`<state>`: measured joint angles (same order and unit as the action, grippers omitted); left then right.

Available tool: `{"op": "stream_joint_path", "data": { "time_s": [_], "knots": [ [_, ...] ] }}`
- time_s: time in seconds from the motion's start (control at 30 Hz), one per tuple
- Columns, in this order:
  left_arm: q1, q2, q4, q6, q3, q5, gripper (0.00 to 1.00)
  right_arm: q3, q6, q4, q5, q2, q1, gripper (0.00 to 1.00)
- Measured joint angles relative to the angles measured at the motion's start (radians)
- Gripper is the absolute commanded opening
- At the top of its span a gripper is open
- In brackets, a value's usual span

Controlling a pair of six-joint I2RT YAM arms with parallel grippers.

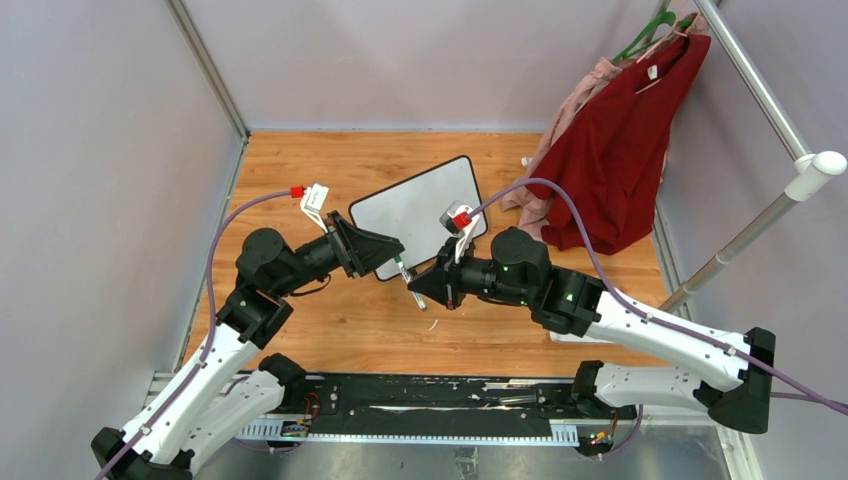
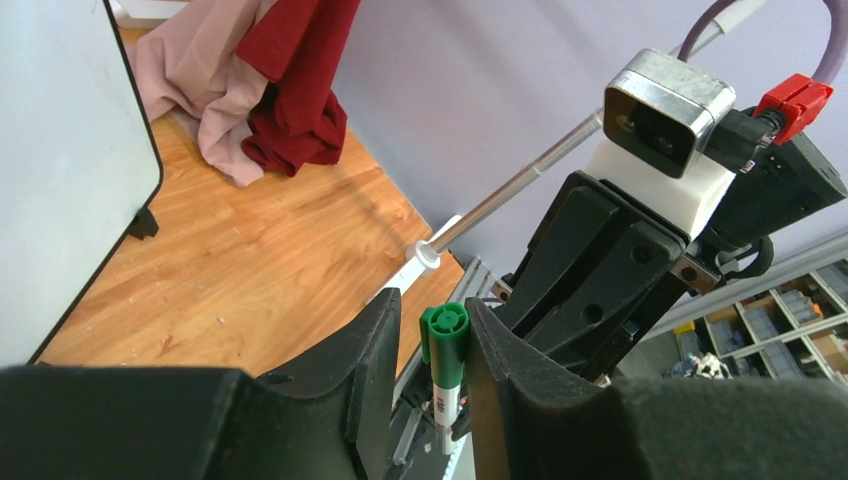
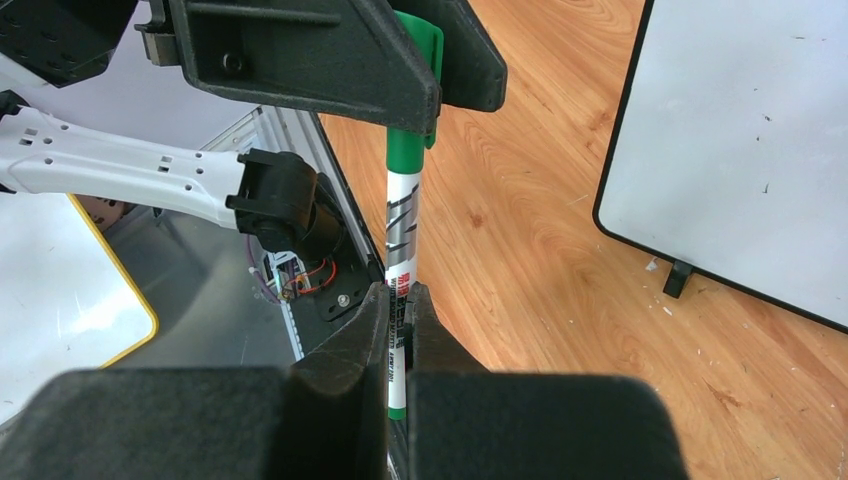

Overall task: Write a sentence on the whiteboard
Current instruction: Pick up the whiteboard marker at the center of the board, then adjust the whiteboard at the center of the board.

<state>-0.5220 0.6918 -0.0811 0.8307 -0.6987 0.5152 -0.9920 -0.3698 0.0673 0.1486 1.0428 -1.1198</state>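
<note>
Marker (image 3: 403, 230) is held by R gripper (image 3: 400, 298), jaws clamped tight on the lower barrel, cap end pointed twd L gripper (image 2: 436, 325). Barrel is gripped low so the green cap (image 2: 445, 338) is left exposed for the other arm. L jaws are set narrow around the cap, one on either side. A thin gap is seen on one side in the L wrist view, so whether the cap is actually pinched can't be told.

Arms are set nose-to-nose above the table (image 1: 330, 335). This is judged a two-handed uncap: body fixed by R, cap to be pulled off along the barrel axis by L.

Whiteboard (image 1: 420, 205) is parked on the table just beyond both grippers, face blank; sentence not started. It is placed near, prob so it can be reached w/o much travel once the cap is off.

Risk: cap slip if pulled before L grip is firm. Pull should be kept in line w/ barrel.
</note>
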Motion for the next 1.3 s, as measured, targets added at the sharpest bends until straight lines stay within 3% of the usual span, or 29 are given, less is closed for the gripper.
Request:
{"op": "stream_joint_path", "data": {
  "time_s": [0.1,0.2,0.3,0.57,0.7,0.77,0.8,0.9,0.97,1.07,1.3],
  "knots": [
    [-0.003,-0.003,-0.005,0.004,0.000,0.005,0.36,0.000,0.000,0.000,-0.005,0.000,-0.004,0.00],
    [-0.003,-0.005,-0.009,0.008,0.000,0.010,0.48,0.000,0.000,-0.001,-0.011,0.000,-0.006,0.00],
    [-0.003,-0.009,-0.010,0.014,0.001,0.017,0.49,0.000,0.000,-0.001,-0.018,0.002,-0.008,0.00],
    [-0.003,-0.021,-0.015,0.019,0.013,0.023,0.28,0.000,0.000,-0.008,-0.023,0.006,-0.009,0.00],
    [-0.003,-0.026,-0.015,0.020,0.015,0.024,0.02,0.000,0.000,-0.011,-0.027,0.006,-0.010,0.00],
    [-0.003,-0.027,-0.018,0.021,0.016,0.025,0.00,0.000,0.000,-0.012,-0.027,0.007,-0.011,0.01],
    [-0.004,-0.027,-0.020,0.021,0.016,0.026,0.00,0.000,0.000,-0.013,-0.027,0.008,-0.011,0.09],
    [-0.004,-0.030,-0.022,0.022,0.019,0.027,0.00,0.000,-0.002,-0.013,-0.028,0.009,-0.012,0.52],
    [-0.004,-0.037,-0.023,0.020,0.025,0.027,0.00,0.000,-0.005,-0.014,-0.035,0.007,-0.013,0.66],
    [-0.004,-0.057,-0.021,0.011,0.039,0.018,0.00,0.011,-0.010,-0.013,-0.074,-0.016,-0.013,0.72],
    [-0.004,-0.116,0.139,-0.121,0.010,-0.072,0.00,0.117,0.005,0.027,-0.290,-0.166,0.026,0.67]
  ]
}}
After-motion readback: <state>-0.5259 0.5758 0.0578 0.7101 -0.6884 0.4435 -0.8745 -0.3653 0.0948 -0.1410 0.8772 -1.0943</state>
